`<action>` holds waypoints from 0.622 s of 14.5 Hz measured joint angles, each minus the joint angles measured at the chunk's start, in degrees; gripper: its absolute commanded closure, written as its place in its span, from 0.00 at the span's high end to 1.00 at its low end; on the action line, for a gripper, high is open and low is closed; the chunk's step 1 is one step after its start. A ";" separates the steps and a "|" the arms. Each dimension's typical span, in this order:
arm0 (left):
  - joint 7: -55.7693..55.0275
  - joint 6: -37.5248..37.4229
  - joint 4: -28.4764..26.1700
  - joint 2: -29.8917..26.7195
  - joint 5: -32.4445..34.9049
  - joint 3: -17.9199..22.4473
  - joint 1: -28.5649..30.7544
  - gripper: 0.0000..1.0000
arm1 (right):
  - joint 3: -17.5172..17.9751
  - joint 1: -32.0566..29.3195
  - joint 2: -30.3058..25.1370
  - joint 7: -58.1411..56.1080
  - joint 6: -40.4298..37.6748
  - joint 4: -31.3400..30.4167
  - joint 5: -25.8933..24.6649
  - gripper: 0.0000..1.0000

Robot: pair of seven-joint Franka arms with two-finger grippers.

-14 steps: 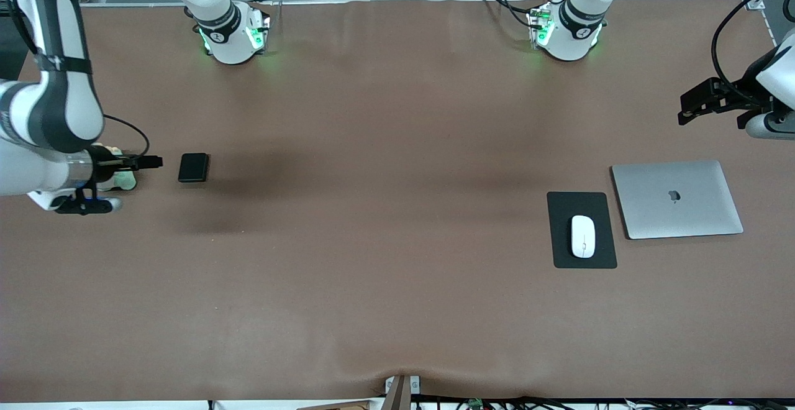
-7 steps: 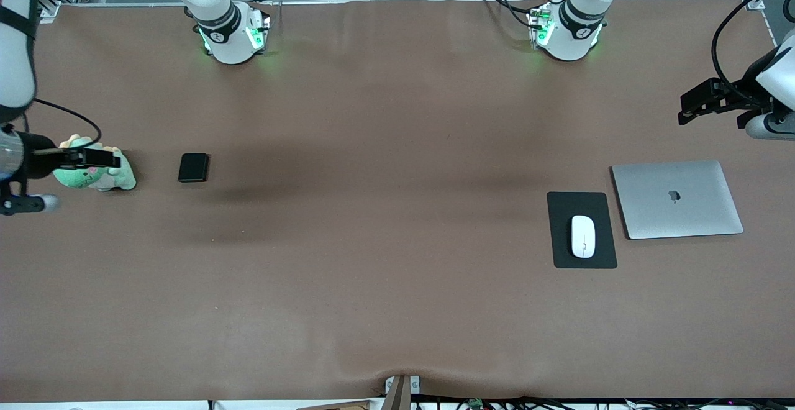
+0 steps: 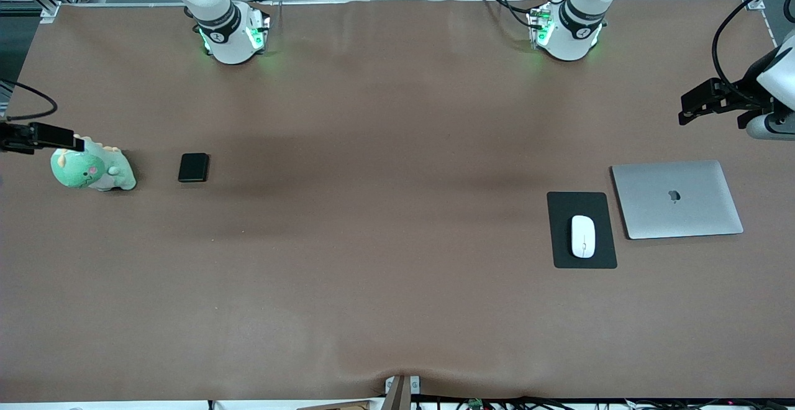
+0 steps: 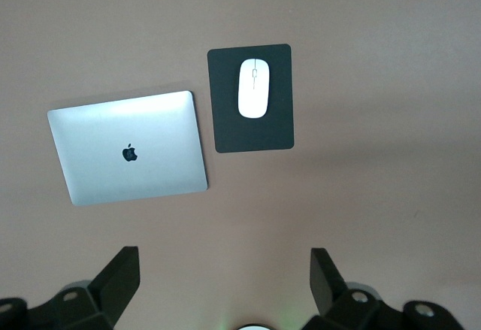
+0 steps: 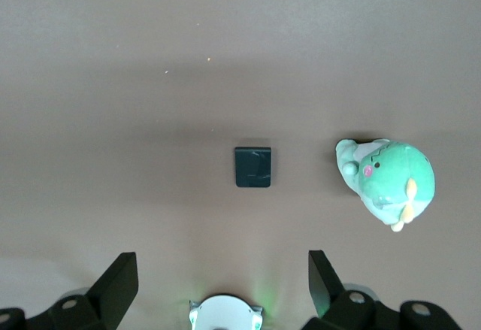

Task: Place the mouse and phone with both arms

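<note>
The white mouse (image 3: 582, 236) lies on a matte black pad (image 3: 562, 211) toward the left arm's end of the table; both also show in the left wrist view, the mouse (image 4: 254, 88) on the pad (image 4: 252, 131). The black phone (image 3: 193, 167) lies flat on the table toward the right arm's end and shows in the right wrist view (image 5: 252, 167). My left gripper (image 3: 699, 104) (image 4: 224, 270) hangs high over the table's edge near the laptop, open and empty. My right gripper (image 3: 62, 138) (image 5: 222, 270) is up over the table's end by the plush, open and empty.
A closed silver laptop (image 3: 677, 199) (image 4: 128, 147) lies beside the pad, toward the left arm's end. A green plush dinosaur (image 3: 93, 171) (image 5: 391, 181) sits beside the phone, toward the right arm's end. The arms' green-lit bases (image 3: 233, 34) stand along the table's back edge.
My right arm has drawn away from the phone toward its end of the table and risen, uncovering the plush. The phone, the mouse and my left arm have not moved.
</note>
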 measured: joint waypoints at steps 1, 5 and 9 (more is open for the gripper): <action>0.00 0.00 0.00 0.00 0.00 0.00 0.00 1.00 | 0.18 0.22 -0.04 0.00 -1.57 1.44 0.00 1.00; 0.00 0.00 -0.01 0.01 0.00 0.00 0.00 1.00 | 0.68 1.09 -2.06 0.00 -4.95 4.41 0.00 1.00; 0.00 0.00 -0.02 0.02 0.00 0.00 0.00 1.00 | 0.68 1.09 -6.63 0.00 -5.11 2.39 0.00 1.00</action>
